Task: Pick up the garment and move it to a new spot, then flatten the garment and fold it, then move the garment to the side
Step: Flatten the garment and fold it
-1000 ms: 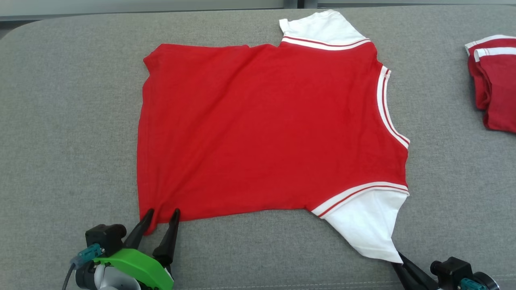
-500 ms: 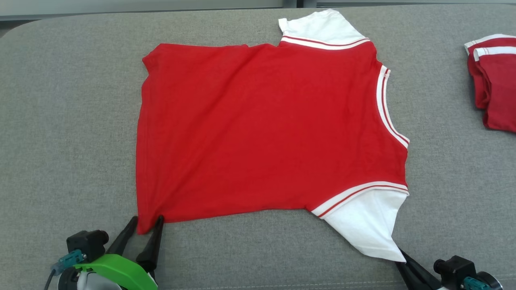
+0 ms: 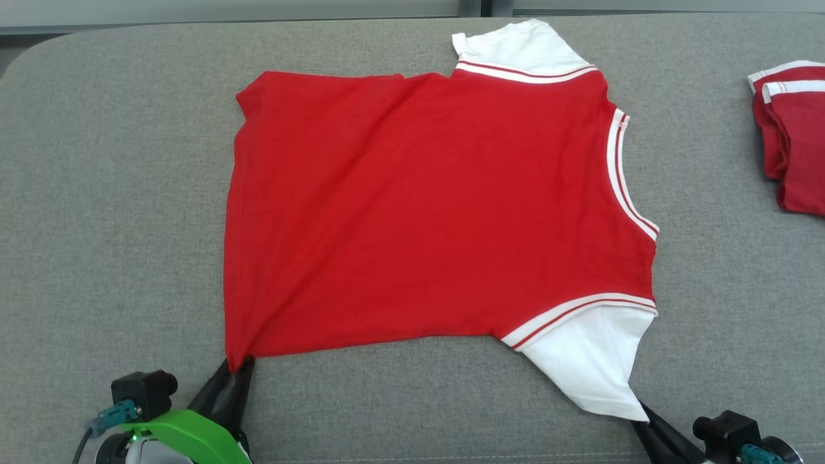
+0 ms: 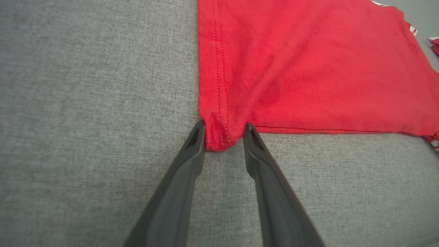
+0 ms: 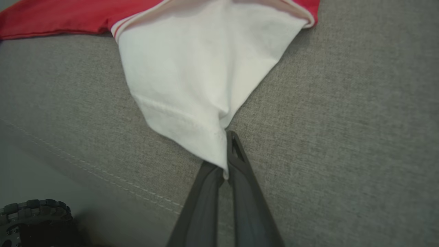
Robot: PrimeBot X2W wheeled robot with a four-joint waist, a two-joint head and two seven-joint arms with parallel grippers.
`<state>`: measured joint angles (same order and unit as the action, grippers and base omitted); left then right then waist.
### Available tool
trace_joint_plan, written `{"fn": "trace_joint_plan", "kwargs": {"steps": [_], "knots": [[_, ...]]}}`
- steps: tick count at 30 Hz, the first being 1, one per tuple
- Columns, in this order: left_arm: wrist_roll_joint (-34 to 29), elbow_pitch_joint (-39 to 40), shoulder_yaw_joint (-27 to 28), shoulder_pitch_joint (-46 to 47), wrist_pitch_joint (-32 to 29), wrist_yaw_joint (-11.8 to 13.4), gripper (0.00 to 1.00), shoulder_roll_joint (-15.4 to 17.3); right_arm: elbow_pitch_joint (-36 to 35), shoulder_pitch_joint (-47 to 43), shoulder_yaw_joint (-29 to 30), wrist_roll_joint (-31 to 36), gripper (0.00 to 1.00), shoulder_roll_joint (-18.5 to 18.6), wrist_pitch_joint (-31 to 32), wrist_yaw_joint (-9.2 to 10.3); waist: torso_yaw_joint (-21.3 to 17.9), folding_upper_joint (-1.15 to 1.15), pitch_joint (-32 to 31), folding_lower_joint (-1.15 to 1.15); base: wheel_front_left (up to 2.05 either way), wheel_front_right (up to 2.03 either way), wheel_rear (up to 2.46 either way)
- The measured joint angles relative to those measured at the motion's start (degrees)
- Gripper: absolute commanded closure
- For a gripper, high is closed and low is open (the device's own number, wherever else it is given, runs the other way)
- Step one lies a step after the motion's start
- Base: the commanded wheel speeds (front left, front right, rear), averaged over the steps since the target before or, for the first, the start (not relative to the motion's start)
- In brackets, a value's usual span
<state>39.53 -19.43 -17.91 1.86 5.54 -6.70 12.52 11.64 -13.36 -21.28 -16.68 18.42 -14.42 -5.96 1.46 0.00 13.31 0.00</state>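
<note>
Garment-folding work station, grey upholstered surface (image 3: 97, 193), red garment (image 3: 425, 212) spread flat, folded red garments (image 3: 796, 154) stacked aside

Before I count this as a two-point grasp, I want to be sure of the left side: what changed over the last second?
The left end effector shifted to its left, onto the hem corner of the red T-shirt, and closed on it; cloth bunches between its fingers. Unchanged: right end effector shut on the tip of the white sleeve, shirt spread on the grey cushion, folded red garments at far right.
</note>
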Motion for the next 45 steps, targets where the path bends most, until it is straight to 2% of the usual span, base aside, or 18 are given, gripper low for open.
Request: {"fn": "trace_joint_plan", "kwargs": {"steps": [2, 11, 15, 21, 32, 38, 45], "knots": [[0.13, 0.24, -0.58, -0.22, -0.62, -0.01, 1.0, 0.0, 0.11, 0.0, -0.13, 0.0, 1.0, -0.01, 0.0, 0.0, 0.0, 0.0, -0.04, 0.0, 0.0, 0.0, 0.0], [2.08, 2.48, 0.04, -0.55, -2.6, -0.02, 1.0, 1.57, 0.11, 0.04, -0.47, -0.01, 1.0, 0.46, 0.0, -0.1, -0.22, 0.0, -0.45, 0.0, 0.0, 0.0, 0.0], [3.36, 5.01, 1.07, -0.86, -5.24, -0.09, 1.0, 3.44, -1.44, 0.71, -1.24, 0.27, 1.0, 2.64, 0.19, -0.55, -1.06, 0.0, -0.85, 0.0, 0.0, 0.0, 0.0], [5.24, 9.04, 0.99, -2.7, -9.75, -0.11, 1.0, 6.62, -5.09, 0.89, -3.68, -0.32, 1.0, 5.38, 3.82, -0.74, -2.56, 0.0, -1.53, 0.0, 0.0, 0.0, 0.0], [9.21, 15.26, 2.41, -8.67, -15.53, 0.24, 1.0, 9.39, -10.65, -6.14, -7.01, -8.12, 1.0, 8.95, 11.24, -1.1, -4.36, 0.0, -1.54, 0.0, 0.0, 0.0, 0.0], [10.34, 20.61, 2.78, -10.21, -19.06, 0.75, 1.0, 11.52, -16.52, -4.35, -3.75, -10.94, 1.0, 10.84, 12.04, -1.1, -5.16, 0.0, -0.76, 0.0, 0.0, 0.0, 0.0], [12.48, 27.99, 4.04, -10.15, -24.62, 1.22, 1.0, 16.1, -22.13, -0.08, -2.37, -15.04, 1.0, 12.49, 15.11, -1.1, -4.89, 0.0, 0.77, 0.0, 0.0, 0.0, 0.0]]}}
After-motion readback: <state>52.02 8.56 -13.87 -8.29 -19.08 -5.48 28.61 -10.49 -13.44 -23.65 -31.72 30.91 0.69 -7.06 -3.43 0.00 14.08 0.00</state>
